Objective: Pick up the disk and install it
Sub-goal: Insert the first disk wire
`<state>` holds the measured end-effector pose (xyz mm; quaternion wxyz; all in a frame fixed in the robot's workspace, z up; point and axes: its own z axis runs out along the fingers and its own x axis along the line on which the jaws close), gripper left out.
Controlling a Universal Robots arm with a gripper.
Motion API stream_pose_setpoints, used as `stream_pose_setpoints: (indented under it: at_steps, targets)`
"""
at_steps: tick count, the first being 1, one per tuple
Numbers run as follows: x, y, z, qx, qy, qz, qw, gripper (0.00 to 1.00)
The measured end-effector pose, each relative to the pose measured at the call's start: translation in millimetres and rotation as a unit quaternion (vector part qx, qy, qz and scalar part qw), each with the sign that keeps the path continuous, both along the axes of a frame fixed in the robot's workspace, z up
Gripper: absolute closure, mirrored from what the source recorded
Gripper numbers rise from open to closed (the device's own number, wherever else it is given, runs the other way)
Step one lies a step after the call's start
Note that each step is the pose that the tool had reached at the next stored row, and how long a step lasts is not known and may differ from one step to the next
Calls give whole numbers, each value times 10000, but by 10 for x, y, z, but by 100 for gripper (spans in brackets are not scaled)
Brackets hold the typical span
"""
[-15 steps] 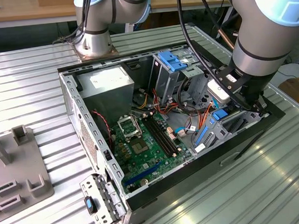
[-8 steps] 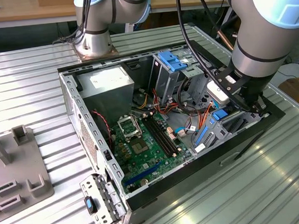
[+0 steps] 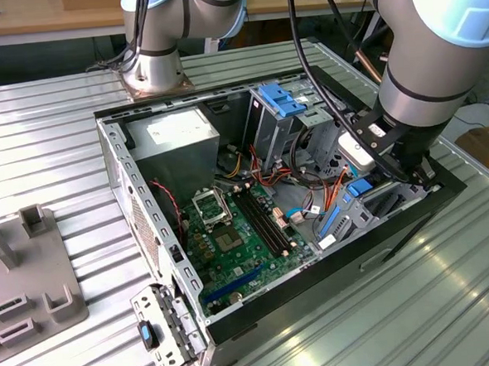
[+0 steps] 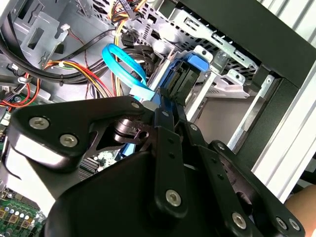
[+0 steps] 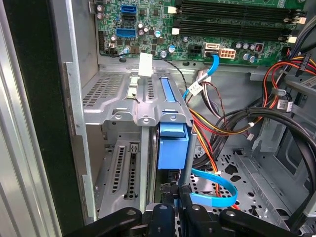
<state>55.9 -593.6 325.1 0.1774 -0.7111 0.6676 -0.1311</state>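
Note:
The disk, silver-grey with bright blue rails, stands on edge in a slot of the grey metal drive bay at the case's corner. In the exterior view the disk sits low in the bay on the exterior view's right, under the arm's wrist. My gripper is shut on the disk's near end. In the second wrist view the black fingers converge on the blue end of the disk. My gripper reaches down inside the open computer case.
An upright grey cage with a blue latch stands behind the bay. Loose cables and a light blue ribbon cable lie beside the disk. The motherboard and power supply fill the case. A grey fixture sits on the exterior view's left.

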Motion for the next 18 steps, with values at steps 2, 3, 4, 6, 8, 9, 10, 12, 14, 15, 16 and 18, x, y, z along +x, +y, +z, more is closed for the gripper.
stream_pose_setpoints:
  at_steps: [2,3,4,6,8,9,10,12,14,15,16,18]
  targets:
    - [0,0,-1,1,0,0,10000,84]
    - [0,-1,-3,1,0,0,10000,83]
    - [0,-1,-3,2,-1,0,10000,83]
    - [0,-1,-2,1,0,0,10000,76]
    - [0,-1,-2,0,0,0,10000,76]
    - [0,-1,2,1,0,0,10000,76]
    - [0,-1,12,5,0,0,10000,76]
    - [0,-1,44,7,0,0,10000,76]
    - [0,-1,86,8,0,0,10000,76]
    - [0,-1,112,9,0,0,10000,76]
    - [0,-1,132,10,0,0,10000,76]
    - [0,-1,196,10,0,0,10000,76]
